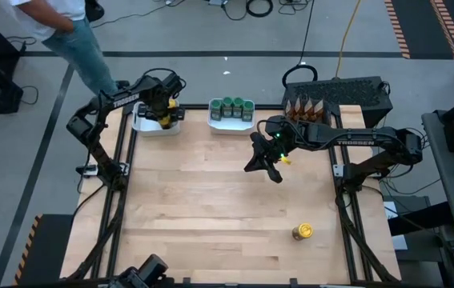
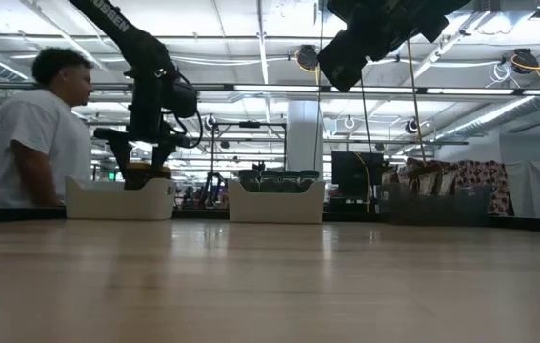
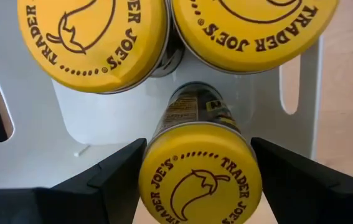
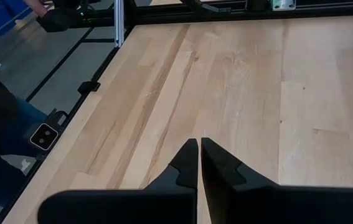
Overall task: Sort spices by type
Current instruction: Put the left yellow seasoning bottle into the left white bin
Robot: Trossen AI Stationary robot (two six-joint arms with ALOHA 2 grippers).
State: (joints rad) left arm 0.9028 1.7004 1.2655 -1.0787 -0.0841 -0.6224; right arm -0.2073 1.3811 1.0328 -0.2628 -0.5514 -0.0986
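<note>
Yellow-lidded jar (image 3: 200,171) between released left tool's (image 3: 198,177) fingers, at the white tray's (image 3: 33,149) edge.

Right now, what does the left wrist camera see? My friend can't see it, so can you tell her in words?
The left gripper has its two dark fingers spread open on either side of a yellow-lidded spice jar over a white tray. Two more yellow-lidded jars sit in the tray just beyond it, and wooden table shows at one edge.

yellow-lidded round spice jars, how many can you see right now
4: three round jars with yellow lids in the white rectangular tray at the table's far left, two standing, one between the left hand's open fingers; one alone near the front right. Others may be hidden.
</note>
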